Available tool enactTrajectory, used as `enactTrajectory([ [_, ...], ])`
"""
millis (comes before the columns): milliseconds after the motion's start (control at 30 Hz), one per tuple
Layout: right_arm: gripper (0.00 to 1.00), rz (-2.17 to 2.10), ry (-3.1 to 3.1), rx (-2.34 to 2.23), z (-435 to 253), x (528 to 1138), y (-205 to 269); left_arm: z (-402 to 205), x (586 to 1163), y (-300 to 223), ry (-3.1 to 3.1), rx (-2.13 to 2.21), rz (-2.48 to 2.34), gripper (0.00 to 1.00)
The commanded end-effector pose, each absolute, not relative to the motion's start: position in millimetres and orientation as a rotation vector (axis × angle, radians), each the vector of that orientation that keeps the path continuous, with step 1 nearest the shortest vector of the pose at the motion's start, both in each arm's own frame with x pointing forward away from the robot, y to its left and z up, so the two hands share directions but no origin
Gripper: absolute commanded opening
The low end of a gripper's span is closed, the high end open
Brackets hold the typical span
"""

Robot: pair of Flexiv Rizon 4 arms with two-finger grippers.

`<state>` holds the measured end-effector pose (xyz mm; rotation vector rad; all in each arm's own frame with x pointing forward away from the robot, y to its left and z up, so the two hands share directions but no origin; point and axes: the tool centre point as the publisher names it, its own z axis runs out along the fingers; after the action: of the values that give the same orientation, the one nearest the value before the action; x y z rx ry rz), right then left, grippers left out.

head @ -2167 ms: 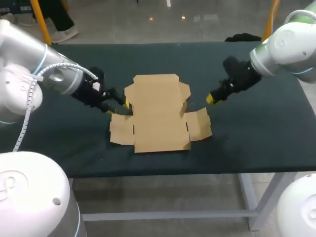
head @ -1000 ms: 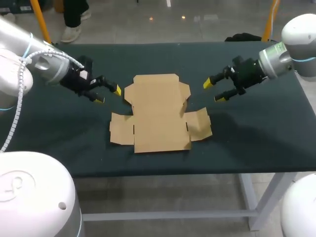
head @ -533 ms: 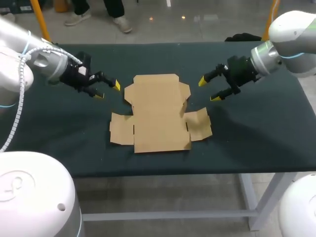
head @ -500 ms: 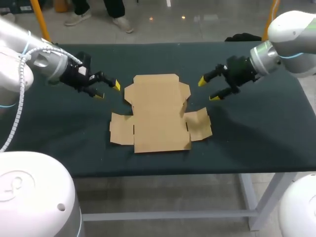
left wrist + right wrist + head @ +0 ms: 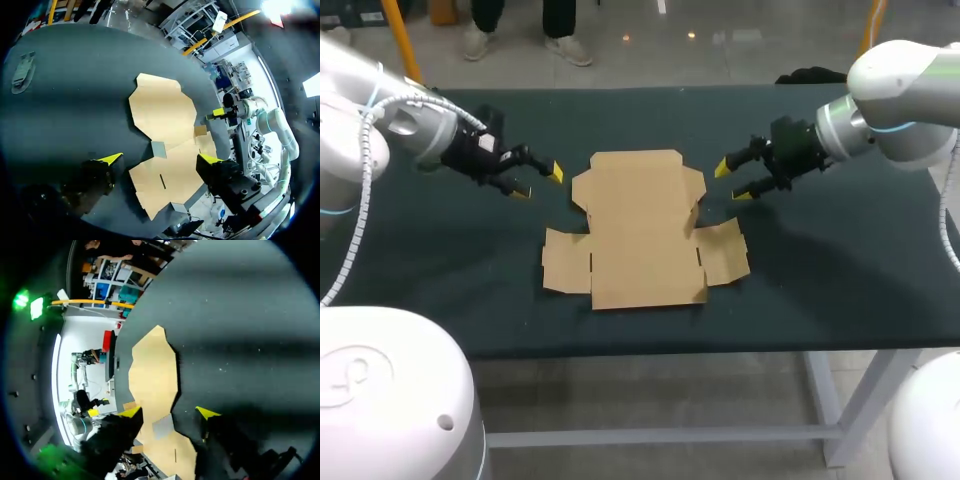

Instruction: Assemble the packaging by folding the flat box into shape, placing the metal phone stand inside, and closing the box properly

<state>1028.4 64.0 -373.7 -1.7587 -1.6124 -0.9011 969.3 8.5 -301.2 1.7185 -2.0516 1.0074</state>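
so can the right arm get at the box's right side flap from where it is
Probably yes. The right arm holds its open jaws just off the flat box, near its right side flap, with only table between them.

One bench [image 5: 840, 290] carries one box [image 5: 640, 230] and one dark object [image 5: 812, 75]. There are two grippers: left gripper [image 5: 538, 182], right gripper [image 5: 730, 181].

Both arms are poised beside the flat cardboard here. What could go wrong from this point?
1. The flat box lies loose on the table; a one-sided push may slide it instead of folding a flap.
2. It lies nearly flush, so the open left gripper or right gripper may scrape the table or crease the card getting under an edge.
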Motion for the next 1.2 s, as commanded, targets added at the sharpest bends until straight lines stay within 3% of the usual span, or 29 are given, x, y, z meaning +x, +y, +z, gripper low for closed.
enactTrajectory([
  [33,0.67,-0.897,-1.623,-1.746,-383.0,1041.1,74.5,-302.7,971.7,12.5,-2.047,1.712,1.006,1.0],
  [300,0.64,-0.908,-1.678,-1.743,-395.3,1060.0,86.1,-305.7,973.2,19.8,-2.039,1.709,1.0,1.0],
  [633,0.5,-0.939,-1.685,-1.721,-408.5,1080.1,91.4,-308.6,974.0,25.0,-2.038,1.715,0.988,1.0],
  [1200,0.43,-0.988,-1.66,-1.672,-418.3,1087.2,112.3,-313.5,976.2,39.6,-2.011,1.738,0.988,1.0],
])
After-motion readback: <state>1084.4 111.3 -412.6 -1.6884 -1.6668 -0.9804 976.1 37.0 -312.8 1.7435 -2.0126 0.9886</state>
